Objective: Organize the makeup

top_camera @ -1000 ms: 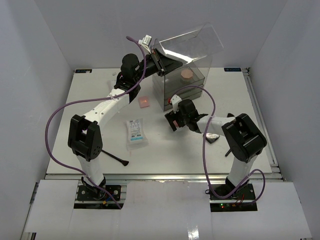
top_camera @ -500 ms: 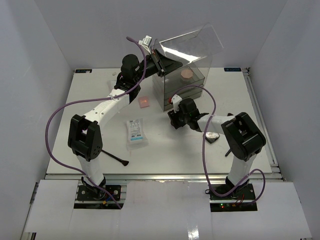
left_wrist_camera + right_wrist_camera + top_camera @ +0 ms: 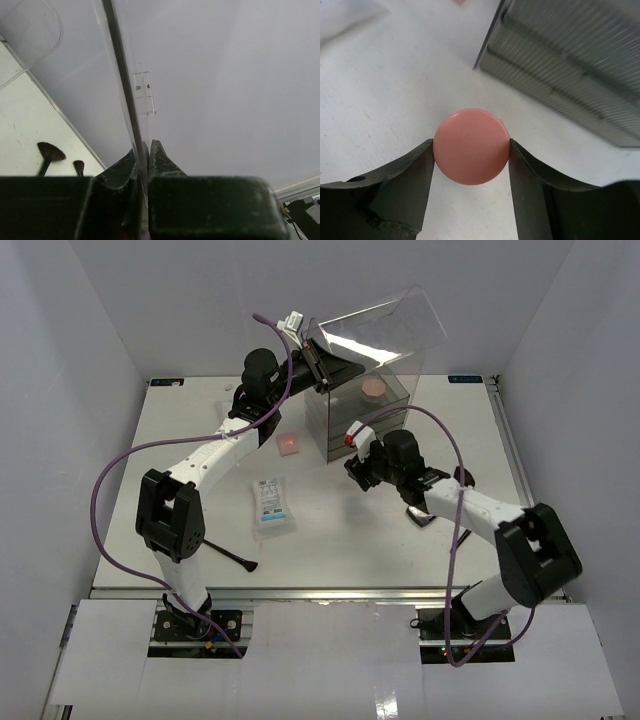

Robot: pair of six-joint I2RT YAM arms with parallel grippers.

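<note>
Round pink compact, gripped in my right pincer, near clear plastic dark-drawered box; my left pincer clamps its raised clear lid.

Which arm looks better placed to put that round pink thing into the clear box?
Right, probably. The right arm's jaws grip the round pink compact near the clear plastic box with dark drawers; the left arm's jaws pinch the box's clear lid, holding it raised.

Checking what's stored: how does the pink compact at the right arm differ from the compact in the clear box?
The right gripper clamps the pink compact in its jaws; the boxed compact lies free. The pink one is outside, by the drawers; the other rests in the open-topped box. Only the held one is round.
</note>
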